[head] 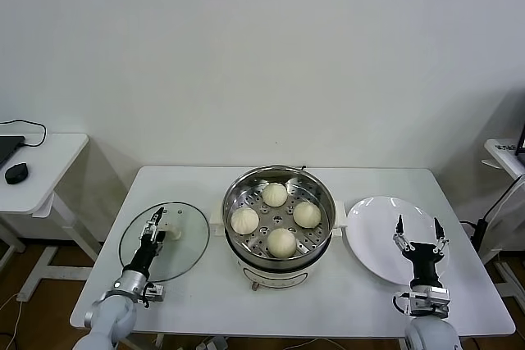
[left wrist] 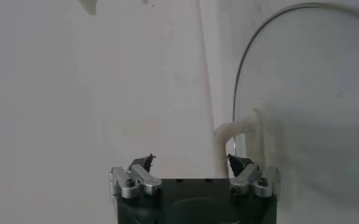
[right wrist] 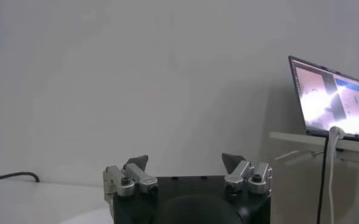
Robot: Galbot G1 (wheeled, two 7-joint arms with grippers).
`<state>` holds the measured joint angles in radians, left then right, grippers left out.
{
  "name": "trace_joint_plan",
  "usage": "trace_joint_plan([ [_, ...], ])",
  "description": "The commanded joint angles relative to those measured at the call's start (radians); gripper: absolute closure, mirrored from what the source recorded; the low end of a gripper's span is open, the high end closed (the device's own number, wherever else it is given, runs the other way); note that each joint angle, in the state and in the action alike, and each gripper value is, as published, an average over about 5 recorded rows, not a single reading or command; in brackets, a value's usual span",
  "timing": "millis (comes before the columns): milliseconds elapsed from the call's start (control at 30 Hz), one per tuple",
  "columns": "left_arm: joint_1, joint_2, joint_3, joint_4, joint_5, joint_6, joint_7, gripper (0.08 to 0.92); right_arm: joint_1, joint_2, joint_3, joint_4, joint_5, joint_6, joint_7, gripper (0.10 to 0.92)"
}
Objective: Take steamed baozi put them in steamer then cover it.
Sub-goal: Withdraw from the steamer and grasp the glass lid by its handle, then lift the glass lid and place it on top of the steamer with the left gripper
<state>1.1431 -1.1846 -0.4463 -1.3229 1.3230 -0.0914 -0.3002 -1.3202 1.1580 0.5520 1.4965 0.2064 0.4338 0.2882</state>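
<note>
The steamer [head: 279,217] is sitting at the middle of the white bench [head: 369,284], and all four steamed baozi [head: 275,194] are lying on its perforated tray – one toward the wall, one at the robot's left [head: 244,220], one at its right [head: 307,214] and one nearest the robot [head: 281,242]. They are resting apart from each other.

The cover [head: 164,241] is lying flat on the bench just beside the steamer on the left, its cream-white handle [left wrist: 240,137] pointing up. The left gripper [head: 154,228] is hovering over the cover with its fingers spread – released, grasping nothing. In the left wrist view the gripper [left wrist: 191,161] is framing the handle, one fingertip [left wrist: 235,162] standing close by it, though whether it is touching I cannot tell.

The right gripper [head: 418,230] is hanging over the white plate [head: 377,243], which is lying on the bench to the right of the steamer, near its white side handle. That gripper's fingers are parted too, gripping nothing; the right wrist view shows the gripper [right wrist: 185,163] wide open.

Nothing is lying between the cover and the steamer. A side table [head: 41,171] is standing to the left, carrying a black mouse [head: 15,173], and a laptop [right wrist: 333,97] is sitting on a shelf at the right.
</note>
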Motion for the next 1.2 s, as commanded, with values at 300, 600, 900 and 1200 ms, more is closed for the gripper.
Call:
trace_joint_plan([
  [300, -0.012, -0.002, 0.002, 0.031, -0.046, -0.008, 0.029, 0.494, -0.003, -0.002, 0.008, -0.002, -0.005, 0.003, -0.004, 0.203],
  [600, 0.012, 0.012, -0.026, -0.046, -0.077, -0.013, 0.02, 0.751, -0.001, 0.009, 0.005, -0.001, -0.019, 0.005, -0.005, 0.203],
  [900, 0.08, 0.056, -0.103, -0.283, -0.167, -0.002, 0.022, 0.81, 0.002, 0.011, 0.001, 0.006, -0.028, 0.006, -0.004, 0.203],
  [1200, 0.119, 0.047, -0.079, -0.618, -0.09, 0.115, 0.127, 0.81, 0.032, 0.031, -0.012, 0.001, -0.059, -0.028, 0.025, 0.203],
])
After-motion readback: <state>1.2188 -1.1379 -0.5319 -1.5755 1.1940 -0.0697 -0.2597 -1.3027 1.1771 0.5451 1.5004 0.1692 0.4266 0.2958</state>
